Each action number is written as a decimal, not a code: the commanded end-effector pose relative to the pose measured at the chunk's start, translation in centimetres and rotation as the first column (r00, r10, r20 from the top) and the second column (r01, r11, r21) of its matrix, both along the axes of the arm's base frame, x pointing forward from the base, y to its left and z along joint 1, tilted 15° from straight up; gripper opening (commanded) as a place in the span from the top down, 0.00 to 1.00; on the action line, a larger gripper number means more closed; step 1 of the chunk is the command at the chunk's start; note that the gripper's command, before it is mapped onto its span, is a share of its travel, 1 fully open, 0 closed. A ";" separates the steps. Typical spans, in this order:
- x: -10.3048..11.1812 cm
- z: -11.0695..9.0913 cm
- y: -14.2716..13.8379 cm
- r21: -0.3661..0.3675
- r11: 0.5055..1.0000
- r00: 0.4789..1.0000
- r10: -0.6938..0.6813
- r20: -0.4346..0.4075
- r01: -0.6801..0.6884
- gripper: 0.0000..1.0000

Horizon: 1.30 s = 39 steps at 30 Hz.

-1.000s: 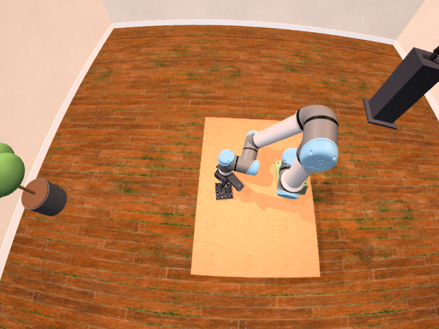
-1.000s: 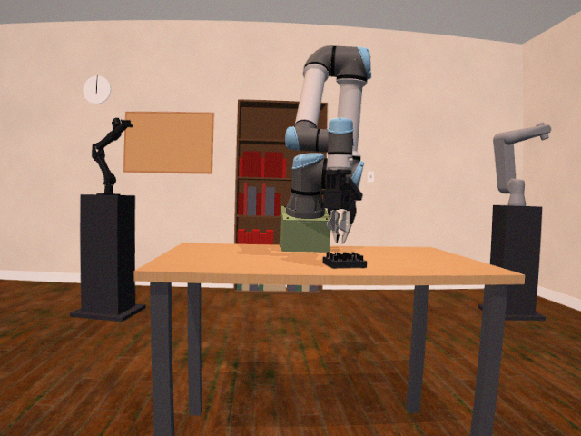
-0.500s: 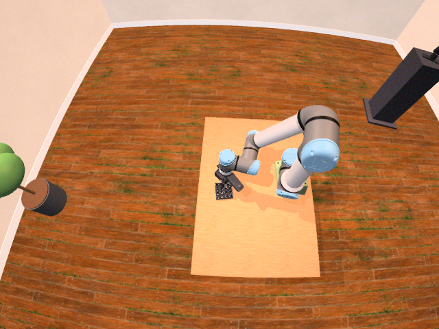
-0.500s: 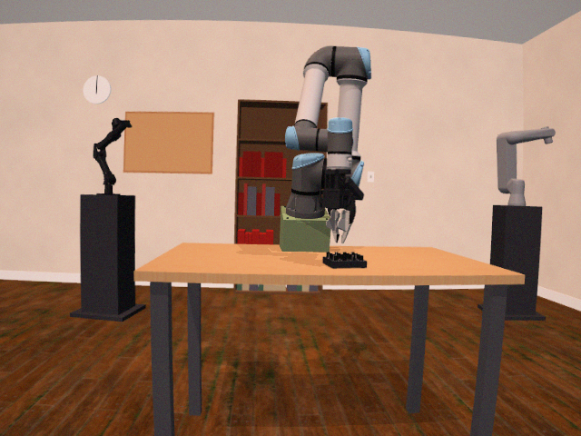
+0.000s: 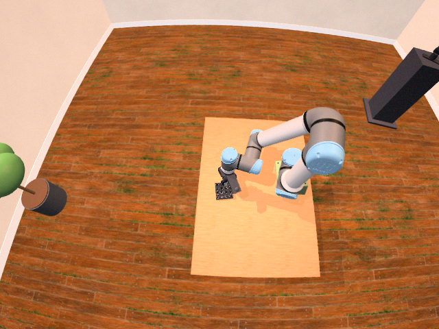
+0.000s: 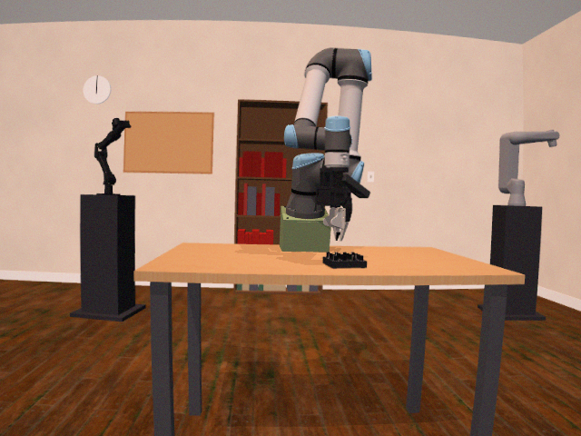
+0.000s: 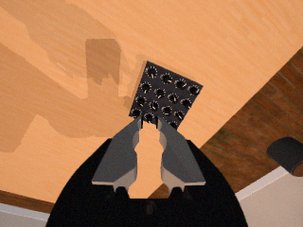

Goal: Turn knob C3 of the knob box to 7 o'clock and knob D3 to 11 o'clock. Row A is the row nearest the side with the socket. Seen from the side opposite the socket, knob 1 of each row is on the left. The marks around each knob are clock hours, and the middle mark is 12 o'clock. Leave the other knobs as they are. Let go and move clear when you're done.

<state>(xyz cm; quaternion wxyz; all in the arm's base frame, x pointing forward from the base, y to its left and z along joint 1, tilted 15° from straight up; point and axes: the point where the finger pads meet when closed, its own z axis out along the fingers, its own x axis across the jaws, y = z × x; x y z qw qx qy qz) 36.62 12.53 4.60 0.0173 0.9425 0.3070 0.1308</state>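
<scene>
The black knob box (image 7: 166, 96) lies on the wooden table near its edge, with several small knobs in a square grid. It also shows in the overhead view (image 5: 223, 191) and in the side view (image 6: 344, 260). My gripper (image 7: 149, 116) hangs a little above the table, clear of the box, with its fingertips over the box's near edge. The fingers stand close together with only a narrow gap, and nothing is between them. In the side view the gripper (image 6: 339, 233) points down and is tilted, just above and behind the box. The knob pointers are too small to read.
The arm's green base block (image 6: 303, 232) stands on the table behind the box. The table edge (image 7: 222, 128) runs close past the box, with wooden floor beyond. A dark plant pot (image 5: 44, 197) and black pedestals (image 6: 106, 255) stand on the floor, away from the table.
</scene>
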 end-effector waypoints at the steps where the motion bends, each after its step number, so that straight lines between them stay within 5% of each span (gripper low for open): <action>1: -0.2 0.2 -0.1 0.027 0.992 0.992 -0.124 -0.007 0.125 0.89; 19: -1.1 0.6 -0.6 0.130 0.834 0.844 -0.532 -0.064 0.536 0.89; 29: -1.6 0.8 -0.9 0.174 0.667 0.687 -0.717 -0.114 0.725 0.89; 39: -1.6 0.8 -1.0 0.178 0.644 0.666 -0.736 -0.121 0.744 0.89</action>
